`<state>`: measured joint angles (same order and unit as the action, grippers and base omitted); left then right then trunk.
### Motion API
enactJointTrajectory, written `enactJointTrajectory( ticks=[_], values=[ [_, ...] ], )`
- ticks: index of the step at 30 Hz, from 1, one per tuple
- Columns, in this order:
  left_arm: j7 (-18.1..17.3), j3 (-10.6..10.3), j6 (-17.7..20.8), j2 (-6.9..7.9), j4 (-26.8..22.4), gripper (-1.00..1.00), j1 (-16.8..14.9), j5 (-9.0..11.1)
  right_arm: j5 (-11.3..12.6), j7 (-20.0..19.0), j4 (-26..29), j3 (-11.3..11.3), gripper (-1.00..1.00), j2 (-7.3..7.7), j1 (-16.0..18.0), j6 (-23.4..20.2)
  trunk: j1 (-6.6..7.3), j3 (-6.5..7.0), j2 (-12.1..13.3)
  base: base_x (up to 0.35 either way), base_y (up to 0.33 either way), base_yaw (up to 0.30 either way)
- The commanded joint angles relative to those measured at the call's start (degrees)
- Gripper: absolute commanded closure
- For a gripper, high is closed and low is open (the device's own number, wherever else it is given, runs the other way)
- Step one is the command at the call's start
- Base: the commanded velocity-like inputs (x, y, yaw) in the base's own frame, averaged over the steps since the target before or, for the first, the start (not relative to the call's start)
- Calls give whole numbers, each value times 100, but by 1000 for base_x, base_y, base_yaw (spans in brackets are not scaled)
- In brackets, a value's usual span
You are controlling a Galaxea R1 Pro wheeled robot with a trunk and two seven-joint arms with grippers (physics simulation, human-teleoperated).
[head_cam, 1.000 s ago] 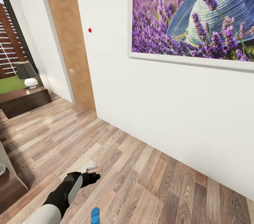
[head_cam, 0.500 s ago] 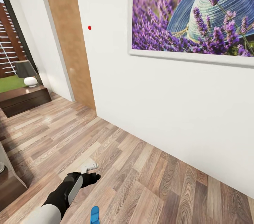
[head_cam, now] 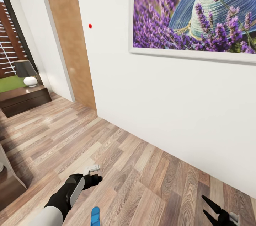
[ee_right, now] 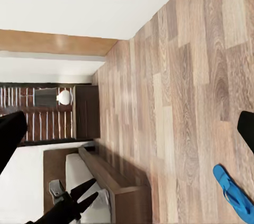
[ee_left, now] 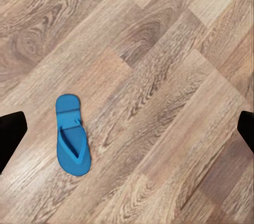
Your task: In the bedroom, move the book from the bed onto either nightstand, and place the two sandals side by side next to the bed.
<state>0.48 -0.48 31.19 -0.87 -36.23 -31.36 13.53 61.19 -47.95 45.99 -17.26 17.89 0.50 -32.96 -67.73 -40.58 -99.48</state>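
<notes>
Left gripper (ee_left: 127, 129) hovers over one sandal (ee_left: 72, 141) on the floor (ee_left: 169, 76), fingers spread, not yet lined up for pickup; right gripper (head_cam: 209, 209) fingers spread, empty.

A sandal (head_cam: 95, 216) lies on the floor (head_cam: 142, 169) below the left arm (head_cam: 67, 194).

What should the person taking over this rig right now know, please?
Left gripper: jaws open, empty, hovering over the floor.
Right gripper: jaws open, empty, low at the robot's right.
One blue sandal lies flat on the floor beneath the left gripper, not gripped. In the right wrist view a corner of the bed shows, well away from the sandal.
Done: nothing that can be confirmed.
Left: find the second sandal, pair both beside the bed, move the book to a nightstand.
</notes>
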Motion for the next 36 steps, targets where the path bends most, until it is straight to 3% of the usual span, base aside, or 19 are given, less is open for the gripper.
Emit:
enactJointTrajectory(
  ticks=[1, 4, 8, 24, 31, 36],
  values=[
    [5, -5, 27, -19, -8, -100, -2, 17, 155, -4, 2, -29, -100, 10, 3, -83, -22, -24, -44, 0, 0, 0],
    [6, -5, 28, -89, -7, -100, -2, 13, 506, 15, 4, -107, -100, 31, 3, -164, -88, -78, -164, 0, 0, 0],
    [5, -5, 28, -111, -7, -100, -2, 16, 605, 43, -1, -138, -100, 35, 3, -140, -176, -149, -325, 0, 0, 0],
    [17, 8, 13, -114, -7, -100, -2, 10, 641, 90, -72, -146, -100, 22, 3, -147, -527, -437, -966, 0, 0, 0],
    [29, 51, 3, -47, -13, -100, -2, 3, 640, 85, -71, -145, -100, 21, 3, -149, -681, -562, -1247, 0, 0, 0],
    [432, 64, 7, 72, -32, -100, -2, 8, 640, 87, -70, -145, -100, 21, 3, -149, -791, -652, -1448, 0, 0, 0]
  ],
)
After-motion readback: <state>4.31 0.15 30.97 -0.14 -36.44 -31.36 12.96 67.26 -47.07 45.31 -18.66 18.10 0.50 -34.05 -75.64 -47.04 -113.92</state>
